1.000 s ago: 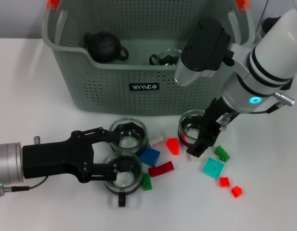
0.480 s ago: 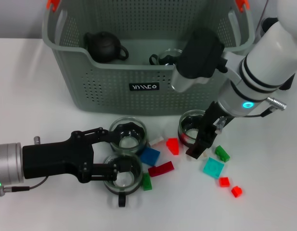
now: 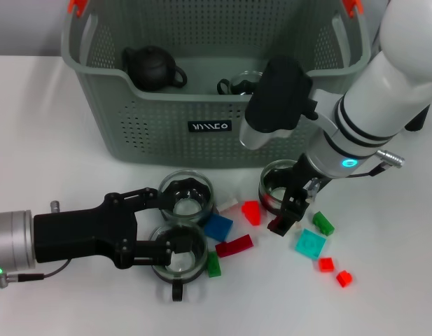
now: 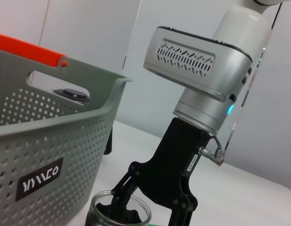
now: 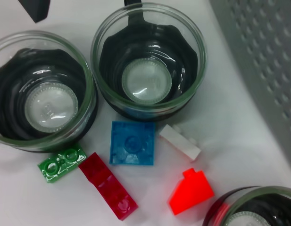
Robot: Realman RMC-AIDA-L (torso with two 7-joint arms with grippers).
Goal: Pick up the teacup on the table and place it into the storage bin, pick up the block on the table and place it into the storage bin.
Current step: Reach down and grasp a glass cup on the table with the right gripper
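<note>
The grey-green storage bin point(image 3: 201, 133) stands at the back, with a black teapot point(image 3: 154, 68) and a glass cup inside. Three glass teacups sit in front of it: one point(image 3: 187, 198) by my left gripper's upper finger, one point(image 3: 179, 253) by its lower finger, and one point(image 3: 280, 183) under my right arm. My left gripper point(image 3: 165, 222) lies open and holds nothing. My right gripper point(image 3: 284, 217) points down over the right teacup's rim, one finger inside the cup; its fingers look spread in the left wrist view. Blue point(image 5: 132, 142), white point(image 5: 180, 142) and dark red point(image 5: 108, 185) blocks lie nearby.
More loose blocks lie at the right: a teal plate point(image 3: 310, 243), a green brick point(image 3: 323, 223) and two small red ones point(image 3: 335, 271). Another green block point(image 3: 213, 264) sits beside the front teacup. The bin's wall point(image 4: 46, 141) rises close behind the teacups.
My right arm has swung left and its gripper has shifted slightly left and lower, toward the right teacup. The left gripper and the teacups have not moved.
</note>
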